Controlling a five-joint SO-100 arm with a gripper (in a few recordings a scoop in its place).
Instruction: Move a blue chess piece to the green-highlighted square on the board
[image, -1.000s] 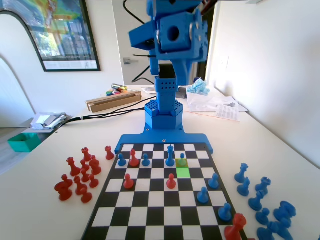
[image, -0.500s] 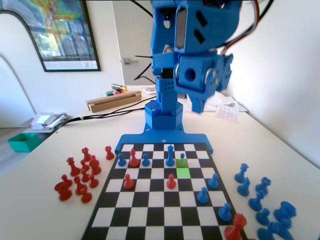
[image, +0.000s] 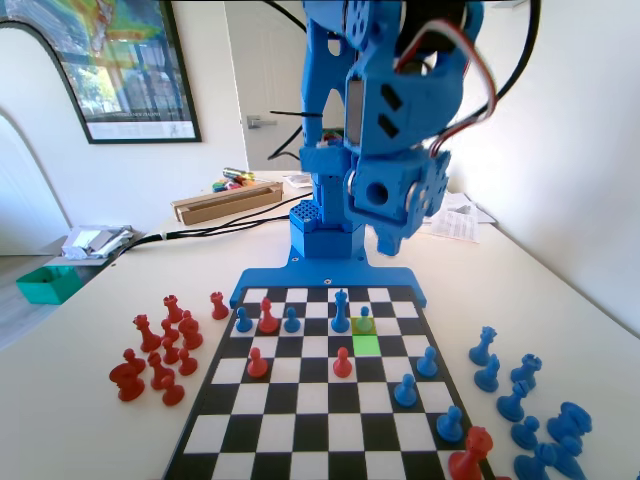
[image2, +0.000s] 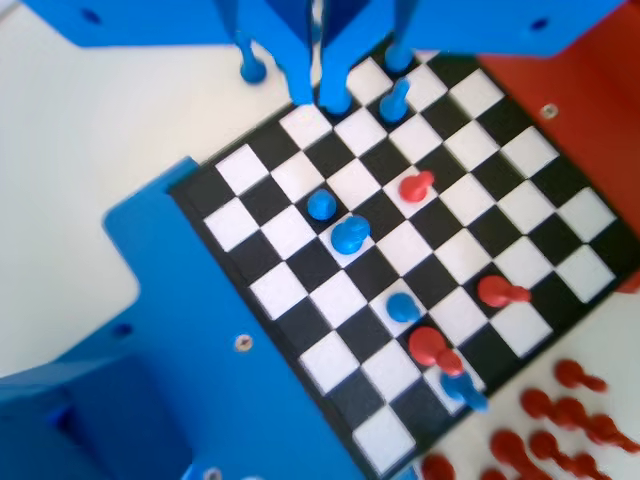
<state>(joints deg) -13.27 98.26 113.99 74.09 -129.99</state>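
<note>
Blue chess piece (image: 366, 320) beside green-highlighted square (image: 366, 345) — end effector (image2: 318, 92) raised, nearly clenched, empty.

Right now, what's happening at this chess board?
The blue arm is raised above the board, its gripper hanging over the squares with its jaws close together and nothing held between them. A blue pawn stands on the olive-yellow tinted square, just behind the green-highlighted square, which has no piece on it. Other red and blue pieces stand on the board and beside it on the table.
</note>
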